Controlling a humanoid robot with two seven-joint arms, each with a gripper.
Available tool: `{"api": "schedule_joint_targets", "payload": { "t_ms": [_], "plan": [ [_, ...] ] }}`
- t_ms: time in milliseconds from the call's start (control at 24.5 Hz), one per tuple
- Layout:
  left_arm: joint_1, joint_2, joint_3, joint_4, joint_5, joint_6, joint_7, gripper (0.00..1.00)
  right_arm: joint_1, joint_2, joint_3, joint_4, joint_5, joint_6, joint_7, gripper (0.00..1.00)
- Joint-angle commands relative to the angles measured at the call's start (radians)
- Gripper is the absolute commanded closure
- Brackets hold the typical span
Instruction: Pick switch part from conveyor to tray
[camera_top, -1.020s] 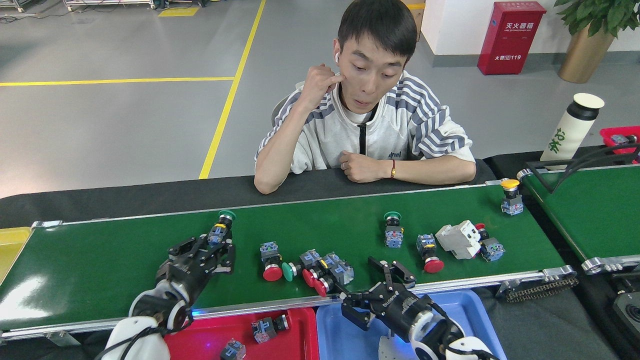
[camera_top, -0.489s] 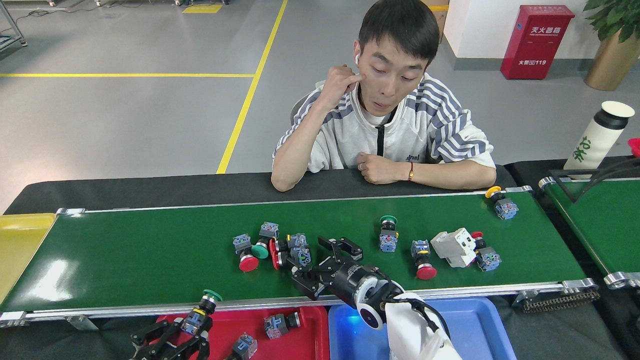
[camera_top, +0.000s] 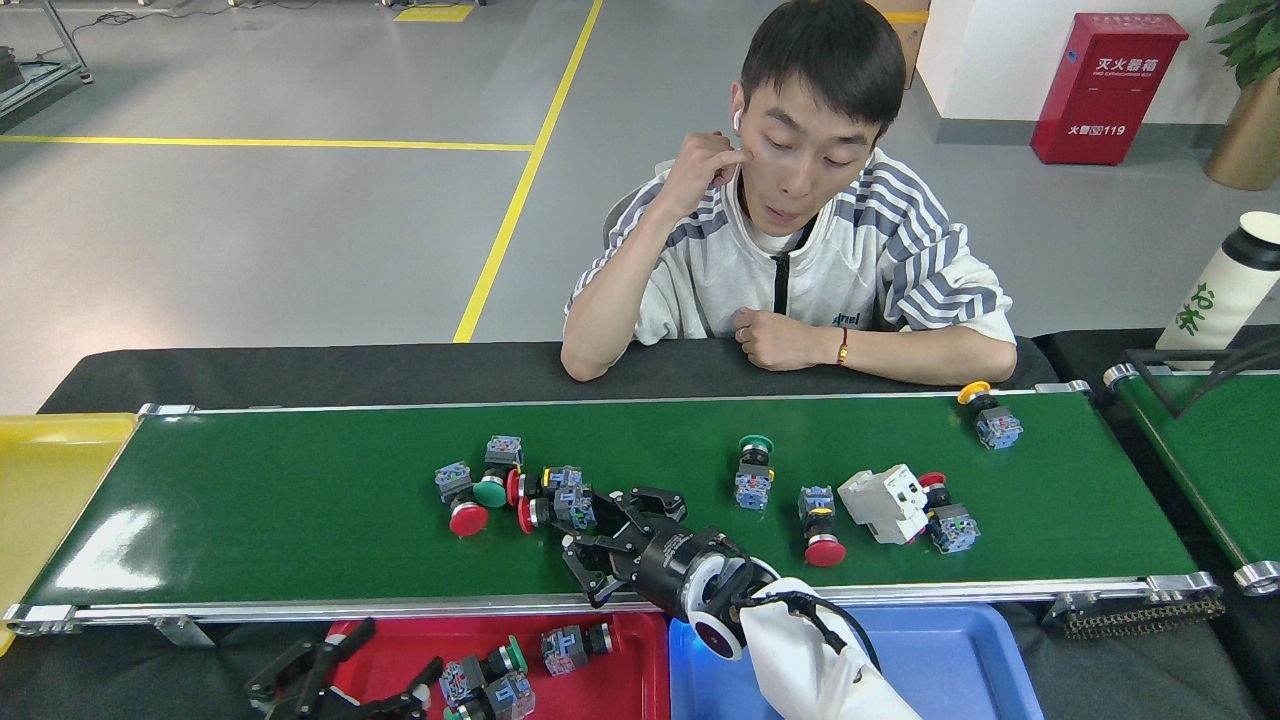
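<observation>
The conveyor (camera_top: 300, 500) carries several switch parts. A cluster with red and green caps (camera_top: 510, 490) lies left of centre. To the right lie a green-capped switch (camera_top: 752, 470), a red-capped one (camera_top: 820, 520), a white block (camera_top: 880, 503) and a yellow-capped switch (camera_top: 985, 415). My right gripper (camera_top: 605, 530) is open over the belt, its fingers just right of the cluster. My left gripper (camera_top: 350, 690) is open at the bottom edge, beside the red tray (camera_top: 625, 680). A green-capped switch (camera_top: 480, 672) lies in that tray with two other parts.
A blue tray (camera_top: 960, 660) sits right of the red one, under my right arm. A person leans on the black table beyond the belt. A yellow bin (camera_top: 50, 470) stands at the left end. At the right are a second green belt (camera_top: 1200, 450) and a bottle (camera_top: 1220, 285).
My left gripper carried the green-capped switch off the belt, opened, and the switch now lies in the red tray. My right gripper reached left to the cluster. The view has shifted.
</observation>
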Motion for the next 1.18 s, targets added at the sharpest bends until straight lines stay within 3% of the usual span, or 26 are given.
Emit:
{"api": "schedule_joint_targets", "payload": {
  "t_ms": [0,163,204,285,326,530,693,775,897,1020,1142],
  "plan": [
    [-0.008,0.001,0.065,-0.013,-0.005,0.088,0.006,0.0,-0.009,0.001,0.004,-0.068,-0.004,-0.039,-0.017,0.99],
    [-0.007,0.037,0.1,0.0,-0.06,0.298,0.008,0.0,0.103,-0.022,0.025,-0.272,0.004,-0.217,-0.007,0.96],
    [-0.007,0.04,0.102,-0.002,-0.06,0.3,0.008,0.0,0.137,-0.034,0.036,-0.313,0.007,-0.251,-0.004,0.8],
    [-0.005,0.04,0.097,-0.004,-0.06,0.3,0.008,0.0,0.191,-0.046,0.054,-0.362,0.007,-0.283,0.008,0.05],
    [-0.005,0.038,0.094,-0.004,-0.059,0.298,0.008,0.0,0.212,-0.048,0.062,-0.375,0.007,-0.286,0.009,0.01],
    [-0.033,0.04,-0.002,-0.004,-0.056,0.265,0.006,0.0,0.234,-0.048,0.068,-0.382,0.007,-0.317,0.011,0.0],
    [-0.151,0.038,-0.094,0.053,-0.089,0.297,-0.004,0.0,0.246,-0.055,0.007,-0.454,-0.004,-0.275,0.022,0.0],
    [-0.209,0.037,-0.117,0.11,-0.132,0.326,-0.004,0.0,0.326,-0.078,-0.114,-0.527,-0.004,-0.175,0.022,0.01],
    [-0.296,0.04,-0.145,0.223,-0.162,0.358,0.0,0.0,0.517,-0.092,-0.231,-0.695,0.005,0.087,0.017,0.02],
    [-0.358,0.05,-0.148,0.317,-0.185,0.371,0.008,0.0,0.648,-0.098,-0.245,-0.758,0.03,0.381,-0.053,0.02],
    [-0.415,0.08,-0.148,0.401,-0.195,0.387,0.04,0.0,0.7,-0.109,-0.246,-0.758,0.054,0.576,-0.155,0.02]
  ]
}}
